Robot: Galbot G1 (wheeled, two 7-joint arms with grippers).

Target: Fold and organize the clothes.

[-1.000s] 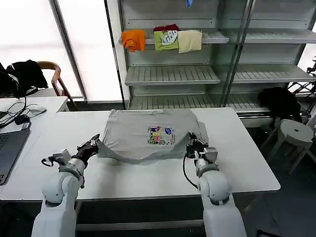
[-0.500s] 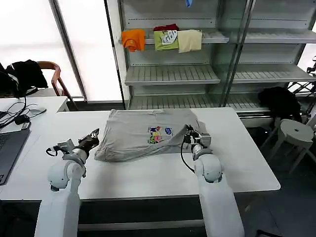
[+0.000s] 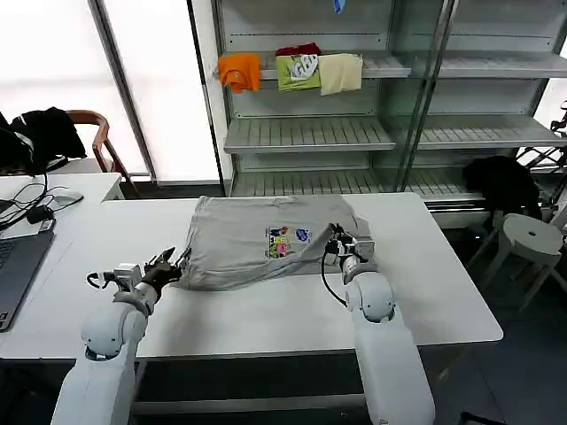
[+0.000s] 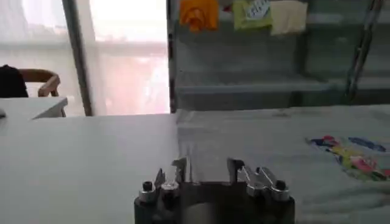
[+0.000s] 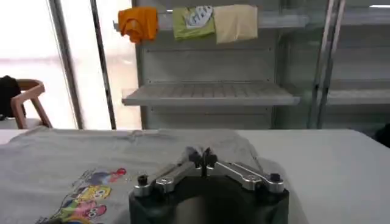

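A light grey shirt (image 3: 239,243) with a small multicoloured chest print (image 3: 288,241) lies on the white table (image 3: 266,310), its near hem folded up over the body. At the shirt's near right corner my right gripper (image 3: 337,241) is shut on the shirt, pinching the folded fabric; the wrist view shows its fingertips (image 5: 202,157) pressed together over the grey cloth (image 5: 61,158). My left gripper (image 3: 170,263) is open at the shirt's near left edge, its fingers (image 4: 181,167) apart, with the cloth (image 4: 274,134) just ahead of them.
The shelf unit behind the table holds orange (image 3: 239,71), green (image 3: 299,69) and cream (image 3: 341,73) folded cloths. A laptop (image 3: 13,266) sits on the desk at far left. A chair with a black garment (image 3: 44,133) stands behind it, and a stool (image 3: 532,235) at right.
My right gripper carried the shirt's near hem away from me, folding it over the body. My left gripper let go of the left corner and came down slightly.
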